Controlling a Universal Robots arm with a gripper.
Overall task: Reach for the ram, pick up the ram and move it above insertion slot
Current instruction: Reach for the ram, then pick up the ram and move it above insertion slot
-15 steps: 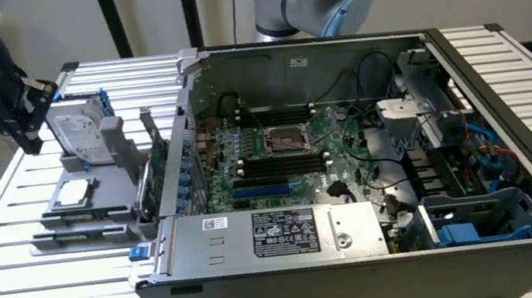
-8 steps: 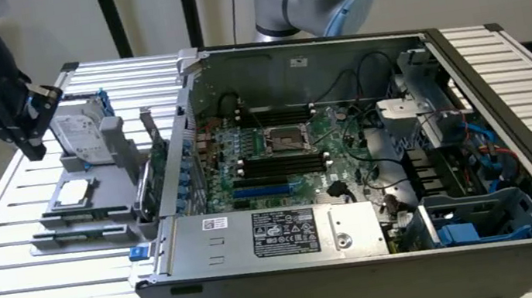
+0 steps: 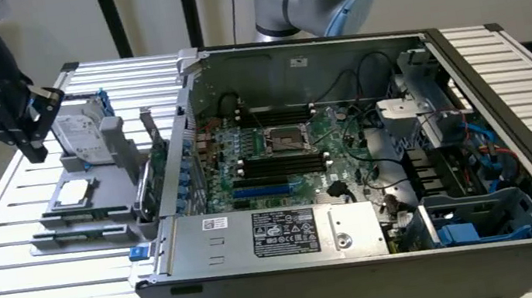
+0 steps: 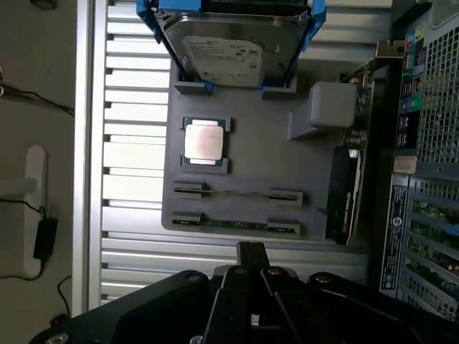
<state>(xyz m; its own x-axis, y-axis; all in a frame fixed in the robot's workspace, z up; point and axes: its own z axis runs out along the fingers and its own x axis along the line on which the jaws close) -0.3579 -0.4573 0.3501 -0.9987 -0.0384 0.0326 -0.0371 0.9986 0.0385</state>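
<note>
Two thin green ram sticks stand on edge in the grey holder, one beside the other. In the exterior view the ram sits at the holder's near end, on the exterior view's left of the computer case. My gripper hangs above the holder's near end by the ram sticks. Its fingers are pressed together and shut on nothing, just short of the nearer stick. Long dark slots lie on the motherboard inside the case.
The open computer case holds the motherboard, cables and a power supply. The holder also carries a processor chip, a hard drive and an upright dark card. Everything rests on a slatted metal table.
</note>
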